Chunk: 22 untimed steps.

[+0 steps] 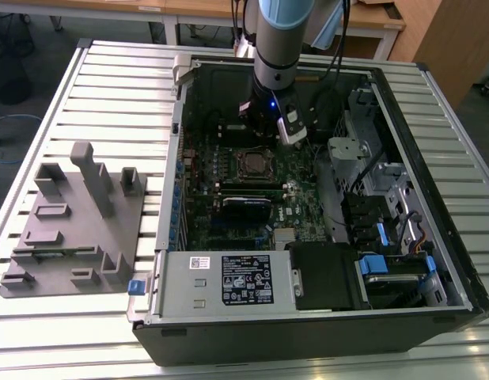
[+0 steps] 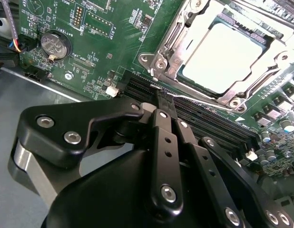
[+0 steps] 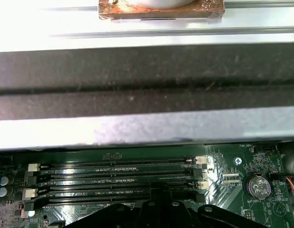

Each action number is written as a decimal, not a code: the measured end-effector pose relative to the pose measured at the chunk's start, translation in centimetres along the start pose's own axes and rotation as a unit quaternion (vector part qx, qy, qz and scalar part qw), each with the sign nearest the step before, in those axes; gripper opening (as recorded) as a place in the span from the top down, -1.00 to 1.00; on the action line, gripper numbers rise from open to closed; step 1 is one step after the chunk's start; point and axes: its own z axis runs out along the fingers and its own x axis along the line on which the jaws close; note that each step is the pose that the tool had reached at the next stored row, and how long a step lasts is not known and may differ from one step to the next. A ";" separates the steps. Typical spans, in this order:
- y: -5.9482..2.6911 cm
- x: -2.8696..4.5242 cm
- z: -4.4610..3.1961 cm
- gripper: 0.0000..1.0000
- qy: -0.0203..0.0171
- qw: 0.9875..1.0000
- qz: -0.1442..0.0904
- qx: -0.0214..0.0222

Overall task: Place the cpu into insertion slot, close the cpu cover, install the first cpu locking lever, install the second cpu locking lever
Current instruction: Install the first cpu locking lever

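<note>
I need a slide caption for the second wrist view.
The shut gripper near the cpu cover, closed over the cpu.

Bright, even light (glare washes the cpu).

In the second wrist view, the cpu cover runs off the picture's edge, and the cpu hides the insertion slot beneath it. The black body of the gripper is cut off by the edge and blocks part of the memory slots. In the exterior view, the arm leaves the frame at the upper edge, and the socket is too small to tell how its cover sits. In the first wrist view, a blurred case wall looms, and a brownish block is clipped by the edge.
</note>
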 end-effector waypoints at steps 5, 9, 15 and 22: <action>-0.20 -0.01 -0.01 0.80 0.000 1.000 -0.001 0.000; -0.37 -0.02 -0.02 0.80 0.000 1.000 -0.001 0.000; -0.40 -0.02 0.05 0.80 0.001 1.000 -0.002 0.000; -0.18 0.00 0.13 0.80 0.001 1.000 -0.002 0.000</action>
